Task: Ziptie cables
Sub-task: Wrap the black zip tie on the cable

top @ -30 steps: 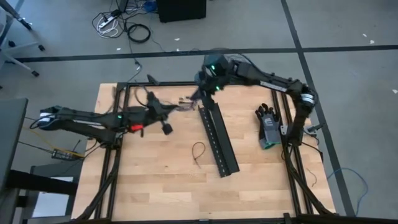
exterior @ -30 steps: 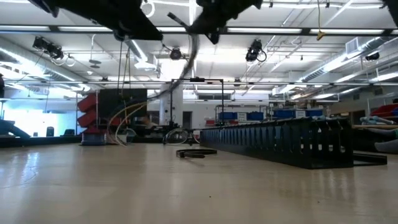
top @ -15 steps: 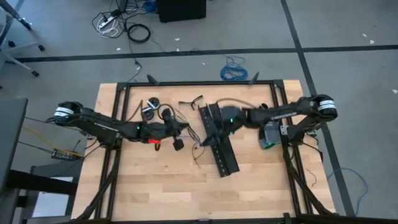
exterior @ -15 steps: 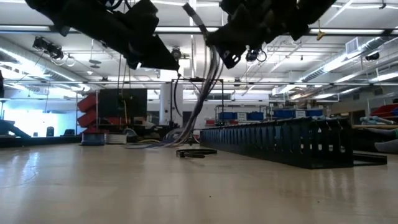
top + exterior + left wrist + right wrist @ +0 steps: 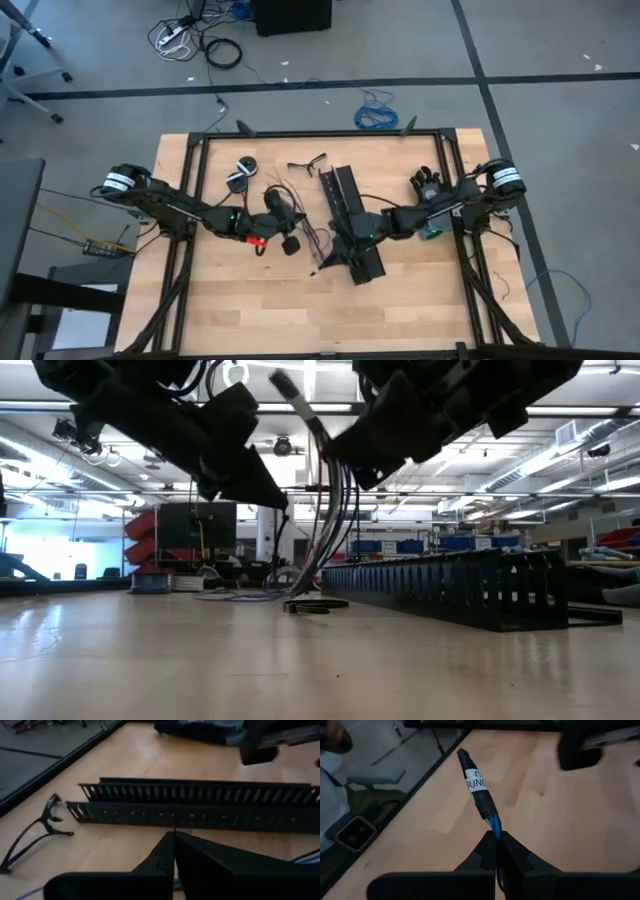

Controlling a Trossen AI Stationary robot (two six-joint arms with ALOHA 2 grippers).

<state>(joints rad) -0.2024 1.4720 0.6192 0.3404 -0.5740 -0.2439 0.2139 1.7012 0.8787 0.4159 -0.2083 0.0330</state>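
Both arms moving in toward table centre; right gripper (image 5: pixel 496 851) pinching the cables (image 5: pixel 479 795) by their taped end, wires trailing near table middle; left gripper (image 5: pixel 174 851) pressed together, empty, closing in beside them; ziptying not started

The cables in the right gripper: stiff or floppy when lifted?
Probably floppy: the cables hang curving from the right gripper down to the table. The taped end looks stiffer; it sticks out straight. Splayed strands may snag.
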